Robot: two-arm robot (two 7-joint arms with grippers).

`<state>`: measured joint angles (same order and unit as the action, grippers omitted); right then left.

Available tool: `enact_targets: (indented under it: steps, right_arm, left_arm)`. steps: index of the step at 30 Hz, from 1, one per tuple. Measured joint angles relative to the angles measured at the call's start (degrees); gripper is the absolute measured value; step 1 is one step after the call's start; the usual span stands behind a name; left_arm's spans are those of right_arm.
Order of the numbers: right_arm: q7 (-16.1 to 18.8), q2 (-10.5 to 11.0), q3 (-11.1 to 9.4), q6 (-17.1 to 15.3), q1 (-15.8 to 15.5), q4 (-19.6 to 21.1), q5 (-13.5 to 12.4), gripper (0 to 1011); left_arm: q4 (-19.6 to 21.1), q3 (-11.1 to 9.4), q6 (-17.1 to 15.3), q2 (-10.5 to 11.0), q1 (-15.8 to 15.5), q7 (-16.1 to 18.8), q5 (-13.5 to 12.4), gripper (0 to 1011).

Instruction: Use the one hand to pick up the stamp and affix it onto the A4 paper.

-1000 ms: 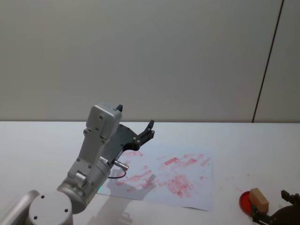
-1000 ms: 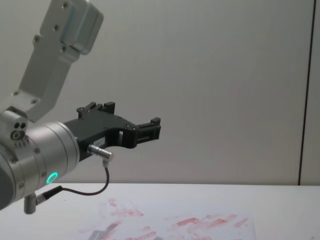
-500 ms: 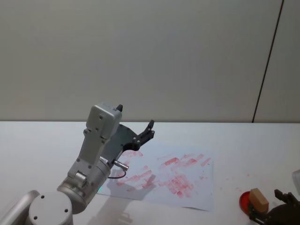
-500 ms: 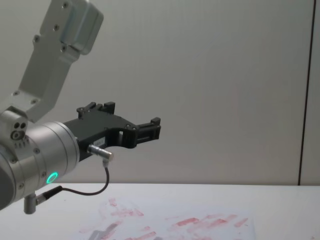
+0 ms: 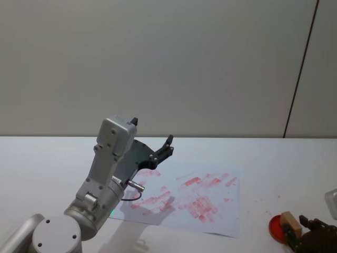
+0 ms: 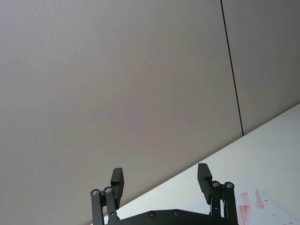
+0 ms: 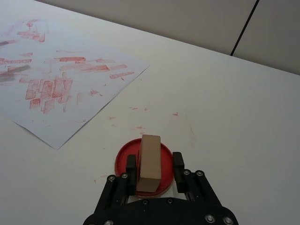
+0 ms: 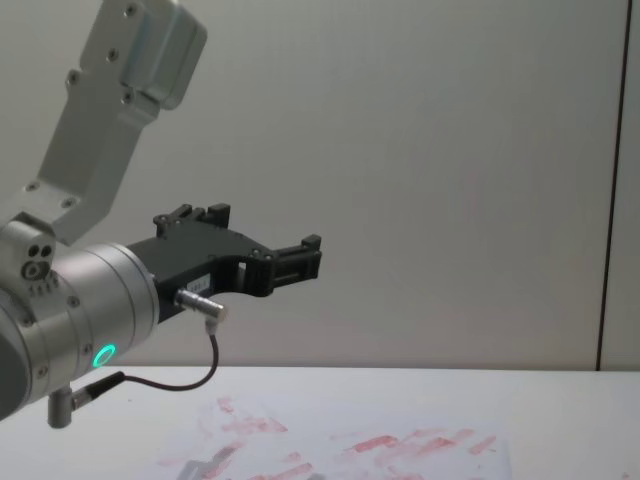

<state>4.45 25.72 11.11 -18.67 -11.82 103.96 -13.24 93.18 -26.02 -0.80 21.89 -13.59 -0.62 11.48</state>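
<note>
Overall, the white table (image 5: pixel 295 158) carries the A4 paper (image 5: pixel 221 211), its left part hidden behind the raised left gripper (image 6: pixel 160 173), which is spread wide and empty. Right of the sheet, a red ink pad (image 7: pixel 124 159) bears the upright stamp (image 7: pixel 150 159). The right gripper (image 7: pixel 154 161) brackets it, jaws apart, a gap showing on one side.

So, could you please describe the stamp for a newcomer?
The left gripper hangs above the print-covered A4 paper; right of that sheet lies a round red ink pad. The stamp stands on it between the right gripper's open jaws: the only light wooden block.
</note>
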Motion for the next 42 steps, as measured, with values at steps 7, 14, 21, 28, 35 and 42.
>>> enact_targets:
  steps: [7,14,21,28,35,42]
  right_arm:
    - [0.10,-0.13,0.05,0.04,0.16,-0.19,0.18,304]
    - [0.15,-0.35,0.06,0.50,0.24,-0.21,0.18,219]
    - [-0.05,-1.28,-0.03,2.35,0.82,-0.09,-1.05,219]
    - [-0.20,-3.17,0.09,4.46,2.41,0.53,-2.80,219]
    - [1.09,-7.04,1.29,6.04,6.37,-0.26,-3.41,219]
    - [3.00,-10.07,2.53,6.06,9.98,-2.40,-2.38,219]
  left_arm:
    - [0.00,0.00,0.00,0.00,0.00,0.00,0.00,1002]
    - [0.00,0.00,0.00,0.00,0.00,0.00,0.00,1002]
    - [0.00,0.00,0.00,0.00,0.00,0.00,0.00,1002]
    - [0.00,0.00,0.00,0.00,0.00,0.00,0.00,1003]
    - [0.00,0.00,0.00,0.00,0.00,0.00,0.00,1003]
    - [0.00,0.00,0.00,0.00,0.00,0.00,0.00,1002]
